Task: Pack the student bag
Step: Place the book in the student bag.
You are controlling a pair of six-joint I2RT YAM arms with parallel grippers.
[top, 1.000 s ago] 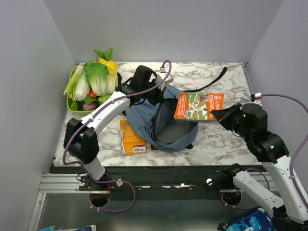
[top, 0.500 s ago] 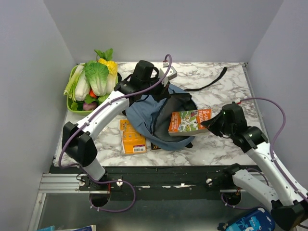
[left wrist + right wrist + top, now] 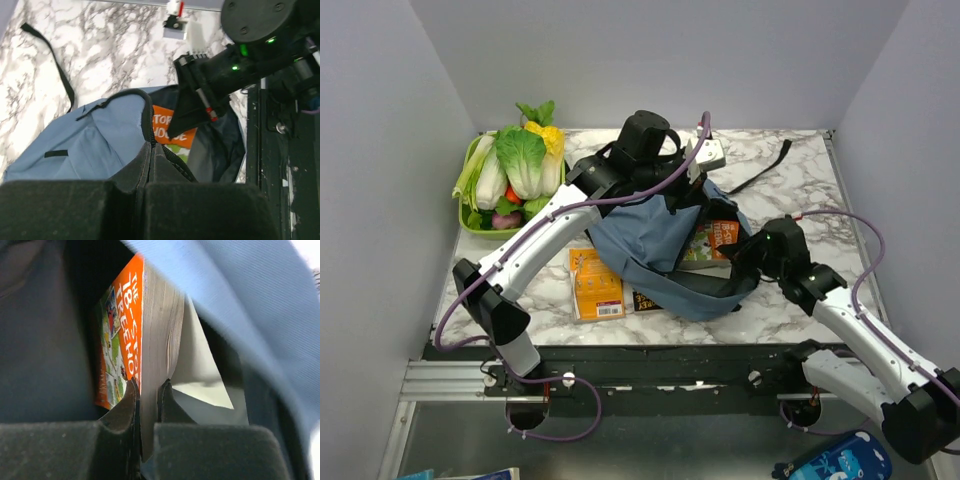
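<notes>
The book point(image 3: 717, 238) has sunk deeper into the bag point(image 3: 640, 262), which lies in the middle of the tabletop point(image 3: 800, 190). The right tool point(image 3: 148, 390) is clenched on the book; the left tool point(image 3: 145, 186) pinches the bag's zip rim, raised.

White capitals on the orange cover band of the paperback book point(image 3: 131, 325) read "THE 18-STO…" and "TREEHO…", with the rest cut off. From the left wrist, the same band showed in the mouth of the student bag point(image 3: 110, 135), giving only "…TOR" and "…OUSE". Print on the orange book point(image 3: 592, 285) on the table was too small to read.
</notes>
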